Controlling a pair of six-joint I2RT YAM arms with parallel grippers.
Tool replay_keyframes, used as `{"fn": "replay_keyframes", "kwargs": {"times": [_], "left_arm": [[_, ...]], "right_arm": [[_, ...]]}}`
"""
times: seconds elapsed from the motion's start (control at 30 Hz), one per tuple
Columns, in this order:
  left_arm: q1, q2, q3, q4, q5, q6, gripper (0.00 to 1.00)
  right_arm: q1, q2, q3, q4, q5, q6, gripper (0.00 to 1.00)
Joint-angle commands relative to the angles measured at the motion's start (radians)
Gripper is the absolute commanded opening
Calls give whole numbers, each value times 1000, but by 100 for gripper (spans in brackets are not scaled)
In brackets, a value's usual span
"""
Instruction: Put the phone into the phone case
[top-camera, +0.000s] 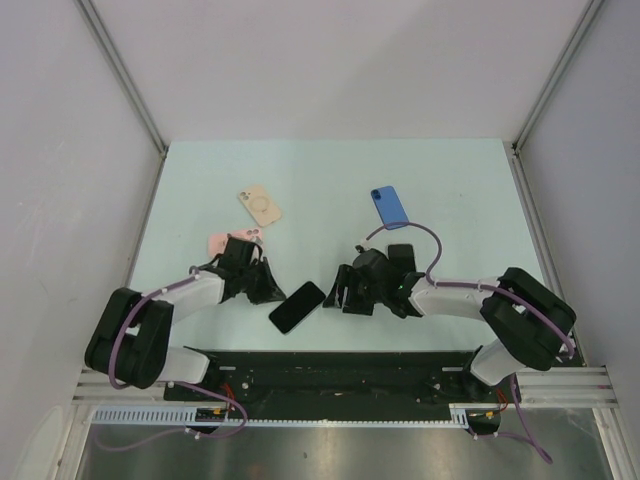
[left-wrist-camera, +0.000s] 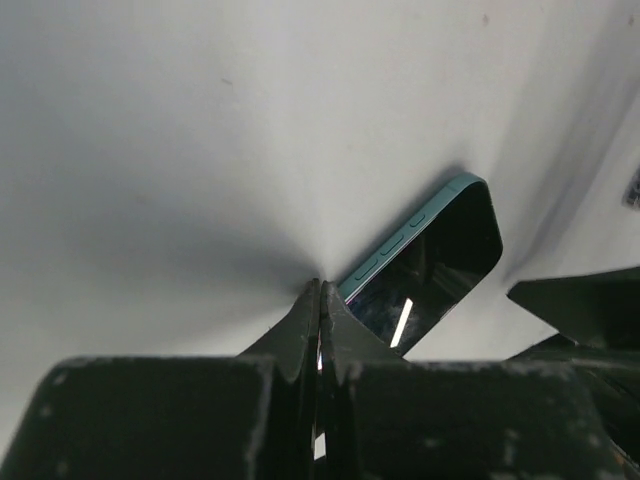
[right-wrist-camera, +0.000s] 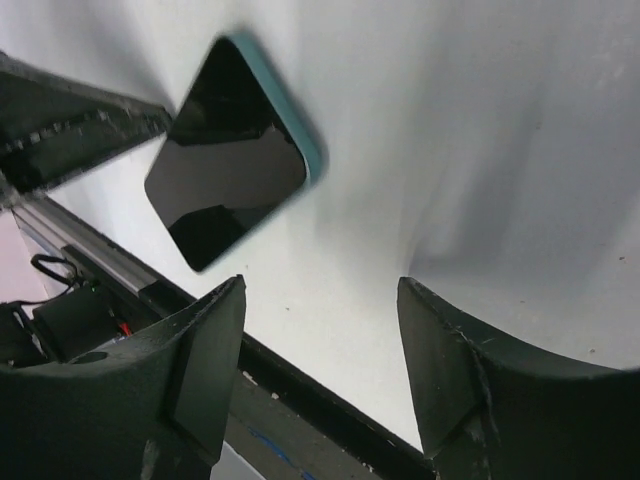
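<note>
Phone (top-camera: 297, 307) flat on table (top-camera: 320, 180), screen up, between both grippers; long axis near-left to far-right. Left gripper (left-wrist-camera: 320, 303) pinched together, empty, just beside phone's left edge, likely nearer. Right gripper (right-wrist-camera: 320, 290) spread apart, phone ahead-left.

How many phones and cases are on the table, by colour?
Teal-edged phone: 1
Beige case: 1
Pink case: 1
Blue case: 1
Black case, partly hidden: 1
Total: 5

phone (top-camera: 297, 306) — left arm (top-camera: 190, 292), right arm (top-camera: 450, 297) flank it | far table (top-camera: 330, 170) open
</note>
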Motion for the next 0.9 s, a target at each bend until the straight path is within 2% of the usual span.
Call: {"fn": "replay_keyframes", "kwargs": {"times": [0.0, 0.17, 0.33, 0.47, 0.57, 0.6, 0.7, 0.87], "left_arm": [[-92, 23, -63, 16, 62, -57, 0], [-184, 14, -124, 156, 143, -180, 0], [-296, 14, -97, 232, 119, -278, 0], [-316, -33, -110, 282, 123, -350, 0], [-314, -84, -83, 215, 71, -317, 0], [-314, -90, -65, 111, 4, -265, 0], [-313, -104, -3, -22, -80, -190, 0], [-305, -142, 12, -59, -105, -144, 0]], "right_arm": [[5, 17, -6, 60, 71, 59, 67], [-4, 19, -6, 45, 90, 56, 67], [2, -43, -8, 11, 137, 33, 67], [11, -79, -6, -44, 213, 21, 68], [13, -109, -9, -106, 226, 33, 68], [21, -118, -12, -142, 231, 42, 68], [36, -168, -25, -211, 246, 41, 67], [77, -256, -32, -342, 246, 37, 66]]}}
